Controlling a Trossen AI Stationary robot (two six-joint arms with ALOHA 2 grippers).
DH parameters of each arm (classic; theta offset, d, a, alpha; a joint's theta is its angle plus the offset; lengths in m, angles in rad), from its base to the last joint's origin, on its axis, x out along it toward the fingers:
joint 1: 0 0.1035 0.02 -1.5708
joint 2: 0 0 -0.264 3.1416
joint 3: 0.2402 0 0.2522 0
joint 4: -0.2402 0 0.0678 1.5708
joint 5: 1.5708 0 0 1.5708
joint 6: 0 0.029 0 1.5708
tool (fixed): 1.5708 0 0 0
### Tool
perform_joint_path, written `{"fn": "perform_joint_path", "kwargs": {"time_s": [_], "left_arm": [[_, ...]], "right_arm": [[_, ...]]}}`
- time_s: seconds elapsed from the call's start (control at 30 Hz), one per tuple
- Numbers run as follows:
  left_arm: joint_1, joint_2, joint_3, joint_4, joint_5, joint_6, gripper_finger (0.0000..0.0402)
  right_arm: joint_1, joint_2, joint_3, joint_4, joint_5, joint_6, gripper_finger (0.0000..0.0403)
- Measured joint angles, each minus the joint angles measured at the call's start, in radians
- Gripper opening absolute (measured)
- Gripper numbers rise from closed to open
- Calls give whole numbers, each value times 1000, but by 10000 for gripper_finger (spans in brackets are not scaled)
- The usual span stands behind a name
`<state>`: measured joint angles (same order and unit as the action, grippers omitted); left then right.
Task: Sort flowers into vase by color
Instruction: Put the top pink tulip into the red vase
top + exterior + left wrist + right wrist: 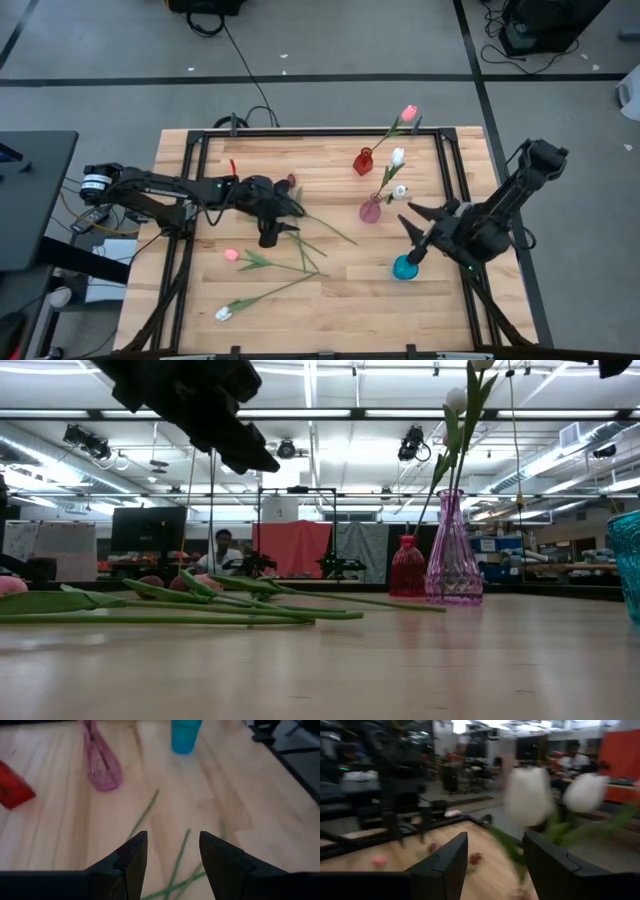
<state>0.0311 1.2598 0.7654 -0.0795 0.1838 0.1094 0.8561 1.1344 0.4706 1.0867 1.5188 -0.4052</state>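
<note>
Several tulips lie flat on the table: a pink-headed one [230, 254], a white-headed one [224, 313] and maroon heads [475, 858], their green stems [145, 815] crossing. My left gripper [283, 216] [172, 855] hovers open above these stems and touches none. The pink vase [371, 208] holds two white tulips [530, 795]. A pink tulip [408, 113] stands in the red vase [363, 160]. My right gripper [410, 232] [495, 855] is open and empty, between the pink vase and the teal vase [405, 267].
A black metal frame [200, 150] runs around the wooden table top. The three vases stand close together on the table's right half. Bare wood [350, 300] lies near the table's near edge. In the low view a person [222, 550] sits in the room beyond the table.
</note>
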Motion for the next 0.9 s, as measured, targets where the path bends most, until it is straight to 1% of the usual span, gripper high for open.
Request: {"fn": "perform_joint_path", "kwargs": {"time_s": [0.13,0.2,0.33,0.43,0.47,0.5,0.57,0.63,0.67,0.77,0.9], "left_arm": [[0,-23,0,30,73,41,186],[0,-25,0,61,120,50,186],[0,-25,0,54,226,106,186],[-1,-25,0,35,251,140,186],[-1,-25,0,25,243,142,186],[-1,-25,0,11,212,136,186],[-4,-21,0,-18,104,92,186],[-5,-9,0,-62,3,70,186],[-6,-1,-1,-85,-31,67,186],[-8,39,-1,-111,-84,51,186],[-2,127,-1,-123,-105,46,186]], "right_arm": [[-36,55,18,-21,-203,82,197],[-64,89,48,-78,-306,132,195],[-127,170,132,-293,-526,306,194],[-181,240,214,-507,-612,476,193],[-201,263,241,-587,-638,534,193],[-223,286,270,-665,-677,590,193],[-264,328,323,-791,-769,688,193],[-302,371,367,-869,-854,747,193],[-318,392,379,-887,-888,760,193],[-359,439,393,-889,-953,772,193],[-410,469,393,-911,-1021,819,192]]}}
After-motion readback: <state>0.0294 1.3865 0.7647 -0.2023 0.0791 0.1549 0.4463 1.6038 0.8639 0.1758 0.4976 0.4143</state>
